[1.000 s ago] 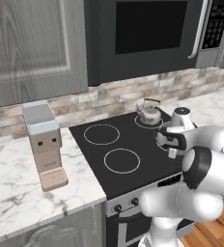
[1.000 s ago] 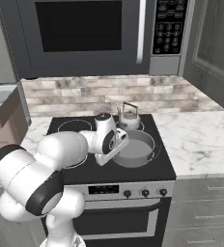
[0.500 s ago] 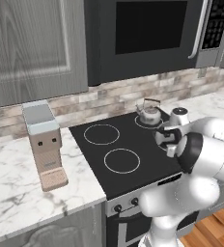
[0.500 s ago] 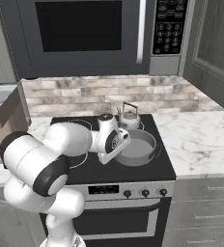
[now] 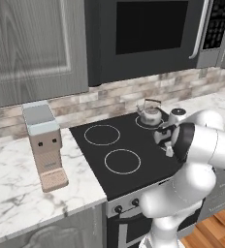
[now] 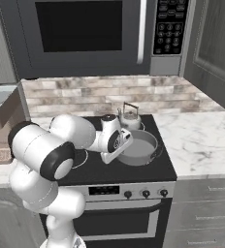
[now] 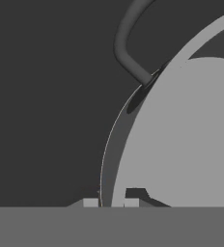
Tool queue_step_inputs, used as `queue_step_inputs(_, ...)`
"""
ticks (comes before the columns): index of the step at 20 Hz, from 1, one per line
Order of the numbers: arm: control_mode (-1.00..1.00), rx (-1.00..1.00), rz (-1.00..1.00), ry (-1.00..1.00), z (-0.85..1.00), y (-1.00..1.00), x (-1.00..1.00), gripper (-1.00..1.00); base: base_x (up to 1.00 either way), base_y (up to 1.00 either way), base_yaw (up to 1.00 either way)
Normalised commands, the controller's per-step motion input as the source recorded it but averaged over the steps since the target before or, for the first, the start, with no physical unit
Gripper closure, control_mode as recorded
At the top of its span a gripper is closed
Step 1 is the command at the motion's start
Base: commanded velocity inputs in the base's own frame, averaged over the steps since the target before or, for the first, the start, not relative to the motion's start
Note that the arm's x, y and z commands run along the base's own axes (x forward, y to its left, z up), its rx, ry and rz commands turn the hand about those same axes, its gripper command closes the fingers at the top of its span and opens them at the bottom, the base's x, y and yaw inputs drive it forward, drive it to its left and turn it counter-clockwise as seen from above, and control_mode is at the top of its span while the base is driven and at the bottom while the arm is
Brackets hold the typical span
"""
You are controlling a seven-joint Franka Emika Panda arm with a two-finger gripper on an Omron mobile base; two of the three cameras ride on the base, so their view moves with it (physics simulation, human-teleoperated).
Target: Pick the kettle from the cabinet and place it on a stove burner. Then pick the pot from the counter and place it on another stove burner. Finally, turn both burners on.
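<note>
Black glass cooktop (image 5: pixel 115 145) sits between stretches of white marble counter (image 5: pixel 17 184), under a microwave, in the left base view. The kettle (image 5: pixel 149 115) stands on a rear burner; the arm hides the pot.

From the right base view, the pot (image 6: pixel 137 147) rests on the front right burner beside the kettle (image 6: pixel 129 117), with the gripper (image 6: pixel 125 145) at its near rim.

Along the hand view, the fingertips (image 7: pixel 90 202) pinch the pot's (image 7: pixel 191 135) rim, nearly closed. Compared with a second ago, the arm has swung closer, the pot shifted slightly right and back. Placing looks finished; next comes releasing, then reaching the front knobs.
</note>
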Motion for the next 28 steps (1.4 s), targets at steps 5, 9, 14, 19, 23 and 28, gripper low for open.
queue_step_inputs(5, -1.0, 0.0, 0.0, 0.0, -0.13, -0.08, 0.1, 1.0, 0.0, 0.0, 0.0)
queue_step_inputs(9, -1.0, 0.0, 0.0, 0.0, -0.09, 0.0, 0.05, 1.0, 0.0, 0.0, 0.0)
queue_step_inputs(14, -1.0, 0.0, 0.0, 0.0, -0.09, 0.0, 0.04, 1.0, 0.0, 0.0, 0.0)
queue_step_inputs(19, -1.0, 0.0, 0.0, 0.0, -0.11, 0.0, 0.07, 1.0, 0.0, 0.0, 0.0)
queue_step_inputs(23, -1.0, 0.0, 0.0, 0.0, -0.11, 0.0, 0.13, -1.0, 0.0, 0.0, 0.0)
queue_step_inputs(28, -1.0, 0.01, 0.0, 0.0, -0.02, 0.0, 0.05, -1.0, 0.0, 0.0, 0.0)
